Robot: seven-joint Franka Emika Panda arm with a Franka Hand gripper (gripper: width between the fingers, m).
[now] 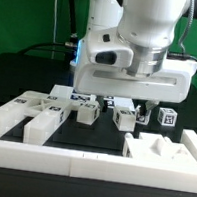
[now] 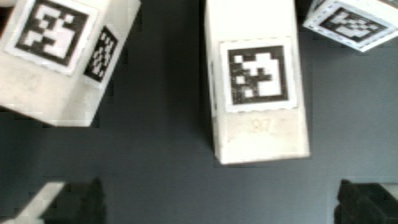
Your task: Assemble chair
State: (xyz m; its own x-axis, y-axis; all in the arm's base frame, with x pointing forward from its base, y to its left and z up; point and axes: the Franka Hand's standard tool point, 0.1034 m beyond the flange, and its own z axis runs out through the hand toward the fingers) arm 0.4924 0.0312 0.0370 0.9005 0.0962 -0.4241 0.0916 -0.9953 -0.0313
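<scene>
Fingers (image 2: 64,204) wide apart, empty, above dark worktop (image 2: 164,130). Long tagged block (image 2: 260,90) lies flat, in line with gap between them. Judgement: centre over block, straddle narrow sides, descend straight, stay clear of neighbouring block (image 2: 63,60) nearby.

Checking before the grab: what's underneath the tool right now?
A long white chair block with a square tag lies on the dark table below the open tool, which is not touching it. A wider tagged block and a small tagged piece flank it. Its underside is covered.
</scene>
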